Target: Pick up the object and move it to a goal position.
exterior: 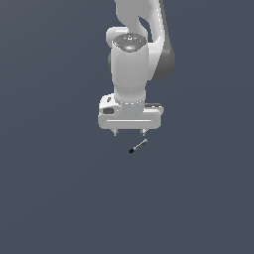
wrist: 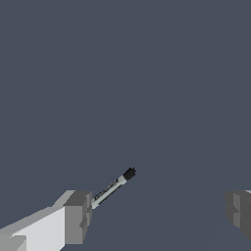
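The object is a tiny thin rod (exterior: pixel 138 147) with a grey shaft and a black end, lying on the flat dark surface. My white gripper (exterior: pixel 129 133) hangs just above and behind it, fingers pointing down and spread apart, holding nothing. The rod lies below the finger (exterior: pixel 143 132) on the exterior view's right, its black end pointing to the exterior view's left. In the wrist view the rod (wrist: pixel 113 187) runs out from behind one grey fingertip (wrist: pixel 77 217), and the other fingertip (wrist: pixel 239 211) is far across. The gripper (wrist: pixel 158 214) is open.
The dark grey surface (exterior: pixel 59 198) spreads all around with nothing else on it. The white arm (exterior: pixel 131 64) rises above the gripper. No goal marker shows in either view.
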Tool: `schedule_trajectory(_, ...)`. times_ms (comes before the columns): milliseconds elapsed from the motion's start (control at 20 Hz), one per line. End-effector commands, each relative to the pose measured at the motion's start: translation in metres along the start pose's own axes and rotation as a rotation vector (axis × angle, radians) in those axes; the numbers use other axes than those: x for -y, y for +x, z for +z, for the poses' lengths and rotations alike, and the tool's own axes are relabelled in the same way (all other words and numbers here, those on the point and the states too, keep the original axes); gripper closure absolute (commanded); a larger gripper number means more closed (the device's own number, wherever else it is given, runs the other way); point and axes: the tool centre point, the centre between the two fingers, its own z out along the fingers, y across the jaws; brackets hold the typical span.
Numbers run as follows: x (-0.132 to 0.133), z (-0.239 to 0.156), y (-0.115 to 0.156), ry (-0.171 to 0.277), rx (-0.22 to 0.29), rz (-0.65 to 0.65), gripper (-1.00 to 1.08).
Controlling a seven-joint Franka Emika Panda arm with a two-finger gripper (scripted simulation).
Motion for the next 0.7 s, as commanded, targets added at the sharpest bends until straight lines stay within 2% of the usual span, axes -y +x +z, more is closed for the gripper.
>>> schedule_trajectory(0, 0.0000, 0.0000, 0.0000, 0.000, 0.000, 0.000, -0.92)
schedule_trajectory(650, -0.0031, -0.0044, 0.0074, 0.024, -0.005, 0.017, -0.92)
